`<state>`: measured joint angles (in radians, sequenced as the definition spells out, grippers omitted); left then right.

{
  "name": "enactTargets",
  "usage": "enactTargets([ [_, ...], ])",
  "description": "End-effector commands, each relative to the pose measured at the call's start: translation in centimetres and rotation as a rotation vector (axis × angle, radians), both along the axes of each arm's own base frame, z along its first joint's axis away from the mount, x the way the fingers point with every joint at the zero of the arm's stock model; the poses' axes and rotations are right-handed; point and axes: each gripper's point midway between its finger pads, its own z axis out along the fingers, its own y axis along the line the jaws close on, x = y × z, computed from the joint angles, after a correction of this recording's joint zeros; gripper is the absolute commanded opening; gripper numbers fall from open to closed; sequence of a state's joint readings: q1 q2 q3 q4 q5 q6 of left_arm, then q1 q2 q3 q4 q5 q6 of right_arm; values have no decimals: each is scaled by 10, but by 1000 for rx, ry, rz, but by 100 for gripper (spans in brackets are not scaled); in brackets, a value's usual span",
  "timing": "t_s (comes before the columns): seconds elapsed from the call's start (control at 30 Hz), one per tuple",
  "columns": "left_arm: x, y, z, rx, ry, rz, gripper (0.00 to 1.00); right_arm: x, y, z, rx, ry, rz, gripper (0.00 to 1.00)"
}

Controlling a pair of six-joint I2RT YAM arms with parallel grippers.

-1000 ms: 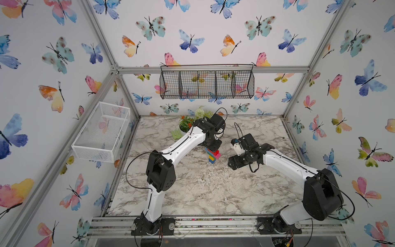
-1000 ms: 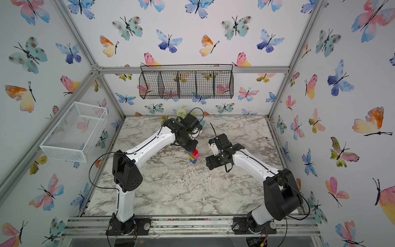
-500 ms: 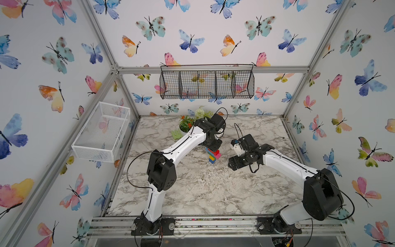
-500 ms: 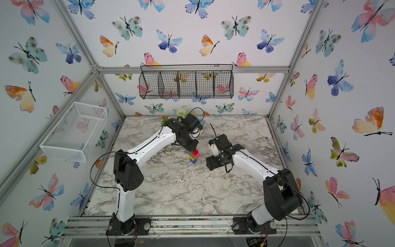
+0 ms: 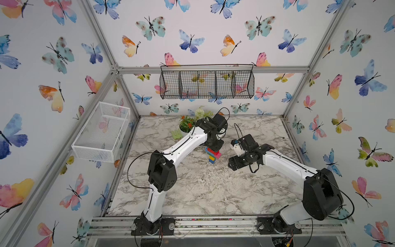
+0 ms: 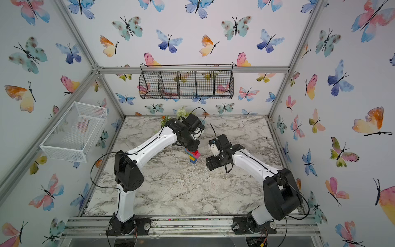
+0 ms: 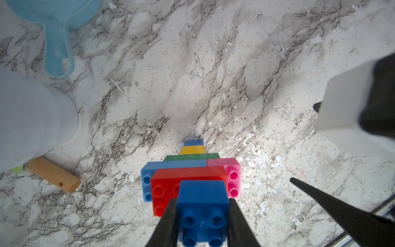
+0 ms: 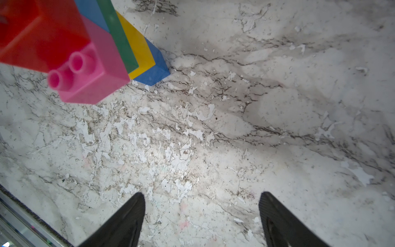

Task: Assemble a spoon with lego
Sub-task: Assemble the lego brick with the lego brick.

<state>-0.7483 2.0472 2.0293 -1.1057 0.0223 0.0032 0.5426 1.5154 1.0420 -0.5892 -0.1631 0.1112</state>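
Centre frame in both top views, the lego spoon stands stem-down on the marble desk, the left end effector clamped on its top dark-blue brick; the right end effector gapes empty. Likely light, rigid, slick, top-heavy; flat brick sides look the surest hold. No writing legible.

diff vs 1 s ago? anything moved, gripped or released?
Nothing visibly moved, gripped or released. The left pincer stays shut on the top dark blue brick of the upright spoon. The right pincer stays open and empty beside it.
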Motion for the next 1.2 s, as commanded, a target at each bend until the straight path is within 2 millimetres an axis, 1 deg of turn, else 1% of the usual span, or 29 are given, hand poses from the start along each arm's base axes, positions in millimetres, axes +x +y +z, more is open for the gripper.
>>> enactTargets([
  [0.0, -5, 8, -10, 45, 19, 8, 23, -3, 0, -5, 2, 14, 16, 86],
  [0.07, -3, 11, -9, 49, 13, 23, 23, -3, 0, -5, 0, 16, 15, 86],
  [0.27, 8, 20, 5, 21, -16, 87, 24, -3, 1, -5, 2, 15, 19, 86],
  [0.43, 7, 19, 6, 15, -12, 83, 24, -3, 1, -4, 3, 11, 21, 86],
  [0.67, 2, 16, -4, 18, 22, 63, 24, -3, 0, -5, 3, 12, 20, 86],
  [0.9, -6, 12, -3, 12, 29, 36, 23, -3, 1, -4, 2, 11, 20, 86],
  [1.1, -11, 14, -9, 21, 36, 45, 23, -4, 0, -5, 0, 15, 20, 86],
  [1.17, -12, 16, -1, 7, 13, 48, 23, -3, 0, -5, -1, 14, 19, 86],
])
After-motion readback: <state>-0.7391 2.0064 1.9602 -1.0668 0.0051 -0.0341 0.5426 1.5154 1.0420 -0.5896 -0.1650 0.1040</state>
